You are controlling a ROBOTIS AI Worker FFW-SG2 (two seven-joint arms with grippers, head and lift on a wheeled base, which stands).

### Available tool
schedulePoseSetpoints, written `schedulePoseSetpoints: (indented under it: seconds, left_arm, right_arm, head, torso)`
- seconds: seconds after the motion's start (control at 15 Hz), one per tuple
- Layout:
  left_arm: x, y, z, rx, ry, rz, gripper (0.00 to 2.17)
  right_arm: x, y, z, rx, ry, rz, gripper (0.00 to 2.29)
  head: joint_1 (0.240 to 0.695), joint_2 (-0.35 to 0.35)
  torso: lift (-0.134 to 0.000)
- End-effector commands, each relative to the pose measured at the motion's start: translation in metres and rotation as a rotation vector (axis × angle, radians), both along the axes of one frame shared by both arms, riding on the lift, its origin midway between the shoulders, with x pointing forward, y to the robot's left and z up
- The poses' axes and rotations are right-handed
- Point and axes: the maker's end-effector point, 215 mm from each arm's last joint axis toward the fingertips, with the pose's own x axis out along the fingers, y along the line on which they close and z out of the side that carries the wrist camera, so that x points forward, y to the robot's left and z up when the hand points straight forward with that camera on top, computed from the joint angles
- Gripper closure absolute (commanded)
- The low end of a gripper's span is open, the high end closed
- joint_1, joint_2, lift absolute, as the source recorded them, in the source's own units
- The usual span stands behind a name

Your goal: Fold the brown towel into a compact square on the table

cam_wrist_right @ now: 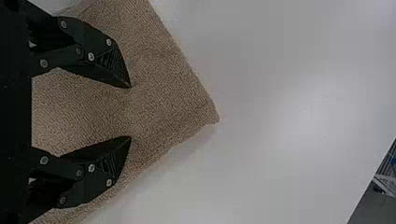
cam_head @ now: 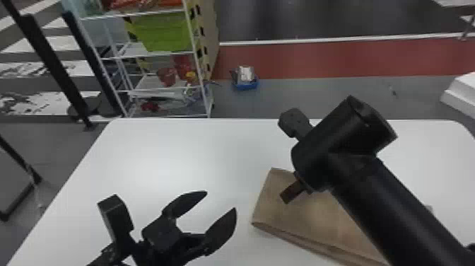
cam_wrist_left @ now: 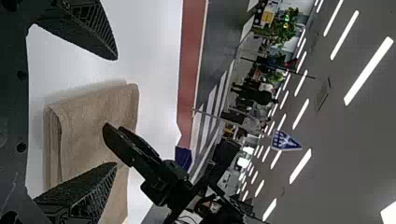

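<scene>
Hanging over the near left of the table (cam_head: 169,152): left gripper (cam_head: 221,201), fingers parted, nothing between them. Best kept off the brown towel (cam_head: 314,219) unless wanted for steadying. Farther right, on the near right part of the table: towel already folded into layers, layered edge facing the near side, probably one fold short of a compact square. Close over it, right gripper (cam_wrist_right: 131,112), fingers spread and holding nothing; contact hard to tell. For a clean fold, line up square to an edge, lower gently, pinch every layer together, lift low and carry across evenly. Pinch too shallow, and risk catching only the top layer.
</scene>
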Motion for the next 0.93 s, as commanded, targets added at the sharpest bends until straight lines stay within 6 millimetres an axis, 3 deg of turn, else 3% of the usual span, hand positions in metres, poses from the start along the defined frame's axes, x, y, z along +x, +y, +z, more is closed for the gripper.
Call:
schedulePoseSetpoints:
  seconds: [0.0,0.13,0.53,0.73,0.87]
  left_arm:
    - [0.0,0.001,0.0,-0.002,0.001,0.002,0.08]
    - [0.001,0.002,0.001,-0.002,-0.003,0.006,0.08]
    - [0.001,0.003,0.001,-0.002,-0.003,0.007,0.08]
    - [0.001,0.004,0.0,0.0,-0.002,0.01,0.08]
    - [0.001,0.007,0.0,0.001,-0.002,0.013,0.08]
  right_arm:
    - [-0.005,-0.001,-0.005,-0.013,0.017,-0.002,0.6]
    - [-0.007,0.002,-0.006,0.001,0.028,0.0,1.16]
    - [-0.013,0.004,-0.015,-0.006,0.051,0.006,1.31]
    - [-0.01,0.034,-0.013,0.062,0.022,0.095,1.32]
    - [-0.016,0.041,-0.018,0.061,0.024,0.124,1.31]
  head:
    - [0.695,0.135]
    - [0.695,0.138]
    - [0.695,0.14]
    - [0.695,0.148]
    - [0.695,0.168]
  torso:
    - [-0.124]
    - [-0.124]
    - [-0.124]
    - [-0.124]
    - [-0.124]
